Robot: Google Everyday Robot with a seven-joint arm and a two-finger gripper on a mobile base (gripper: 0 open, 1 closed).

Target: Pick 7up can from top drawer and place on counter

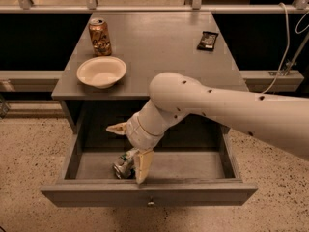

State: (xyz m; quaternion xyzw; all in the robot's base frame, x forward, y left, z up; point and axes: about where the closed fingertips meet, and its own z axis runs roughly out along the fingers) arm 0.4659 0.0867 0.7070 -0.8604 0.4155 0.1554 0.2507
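While pincer (126,153) sits in top drawer (203,191) | jaws apart | 7up can (123,164) just beside it

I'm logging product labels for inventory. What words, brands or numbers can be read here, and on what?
No text here can be read.
The orange-gold can on the counter: markings too blurred.
The dark packet: print too small.
The soda can in the drawer: label unreadable; the gripper reaches down beside it, jaws open.
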